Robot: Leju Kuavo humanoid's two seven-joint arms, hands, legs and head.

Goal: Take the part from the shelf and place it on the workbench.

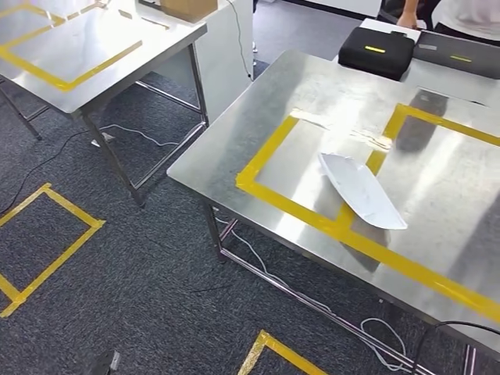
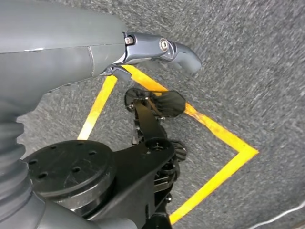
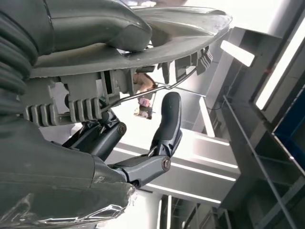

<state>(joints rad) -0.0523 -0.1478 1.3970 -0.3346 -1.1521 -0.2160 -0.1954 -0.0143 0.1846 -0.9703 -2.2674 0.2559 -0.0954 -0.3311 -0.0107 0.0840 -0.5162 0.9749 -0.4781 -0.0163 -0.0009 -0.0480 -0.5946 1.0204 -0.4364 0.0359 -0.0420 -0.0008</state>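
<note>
A white, curved, pointed part [image 1: 361, 191] lies on the steel workbench [image 1: 283, 101], across the strip that divides its yellow tape rectangle [image 1: 306, 207]. In the right wrist view my right hand [image 3: 107, 143] holds a pale grey part [image 3: 172, 33] with ribs on its underside. The thumb [image 3: 104, 21] presses on one face and a dark finger [image 3: 169, 114] curls up towards the other. Ceiling beams lie behind it. My left hand [image 2: 72, 47] hangs over the carpet with its thumb [image 2: 165, 47] stretched out and nothing in it.
A second steel table [image 1: 88, 47] stands at the far left with a cardboard box [image 1: 188, 8] on it. Black cases [image 1: 377, 51] sit at the workbench's far edge, near a person [image 1: 412, 12]. Yellow tape squares [image 1: 53, 234] mark the carpet. Cables [image 1: 377, 328] trail under the workbench.
</note>
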